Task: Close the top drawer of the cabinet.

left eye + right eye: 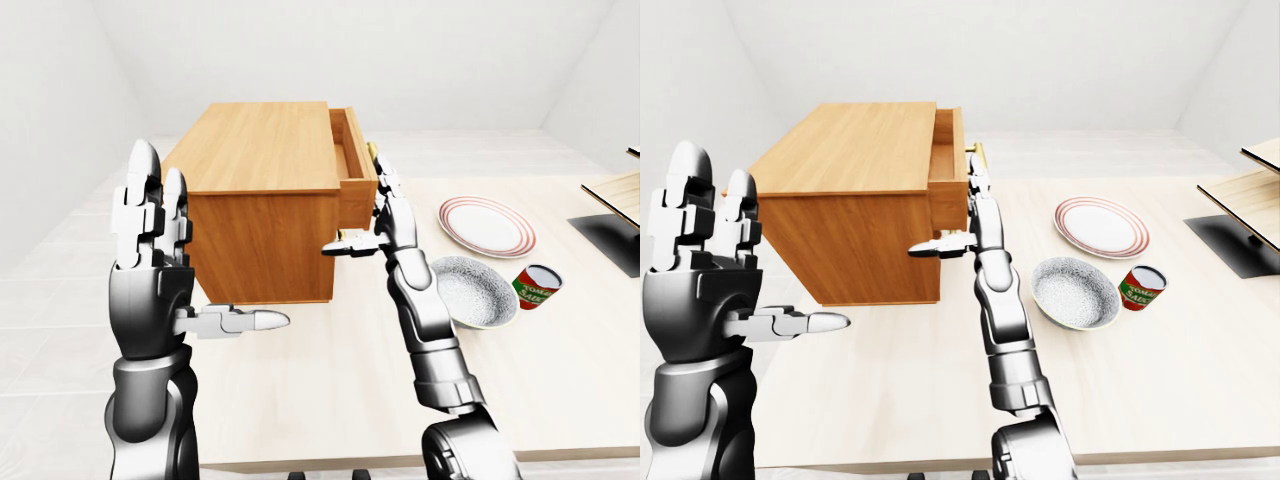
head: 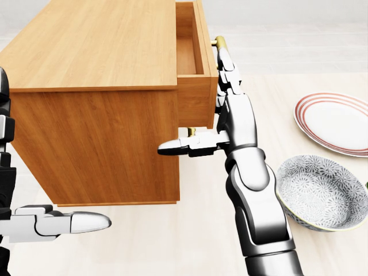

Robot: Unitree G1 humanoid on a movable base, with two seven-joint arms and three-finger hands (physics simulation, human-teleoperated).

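Nearest in the left-eye view, the left hand [image 1: 155, 270] is raised at the left with its fingers spread open and upright and its thumb pointing to the right; it holds nothing and stands apart from the cabinet. The right arm reaches up the middle of the view, and the right hand [image 2: 221, 109] lies flat and open against the face of the drawer [image 2: 195, 86], its fingers stretched along the panel up to the brass handle [image 2: 219, 41] and its thumb jutting left beneath the drawer's lower edge. The drawer is the top one of the wooden cabinet [image 2: 92, 109]; it sticks out only a little from the cabinet's right side, its inside still showing. To the right of the arm on the pale table [image 1: 560, 380] sits a grey patterned bowl [image 1: 468, 290], with a red tin [image 1: 536, 286] just beside it and a red-rimmed plate [image 1: 486, 225] further up
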